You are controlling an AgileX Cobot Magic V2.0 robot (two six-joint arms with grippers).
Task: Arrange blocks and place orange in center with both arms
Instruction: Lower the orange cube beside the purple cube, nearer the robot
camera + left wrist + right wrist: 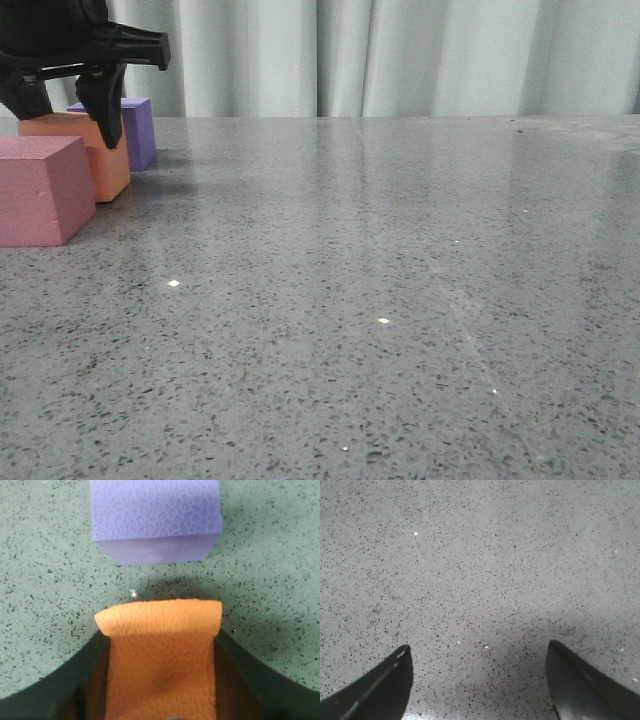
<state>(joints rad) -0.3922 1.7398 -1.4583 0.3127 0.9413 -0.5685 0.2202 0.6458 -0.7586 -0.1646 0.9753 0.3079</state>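
Note:
The orange cube [100, 165] is at the far left, between the pink cube [40, 190] in front of it and the purple cube [140, 130] behind it. My left gripper [65, 115] comes down over the orange cube. In the left wrist view the left gripper [160, 635] is shut on the orange cube [160, 670], whose foam is pinched in between the fingers [80, 680]. The purple cube [156, 517] lies just beyond, apart from it. My right gripper [479, 645] is open and empty over bare tabletop. It is out of the front view.
The dark grey speckled stone tabletop [340, 250] stretches from the cubes to the right. Pale curtains [400, 55] hang behind the table's far edge. The pink cube is cut off by the left edge of the front view.

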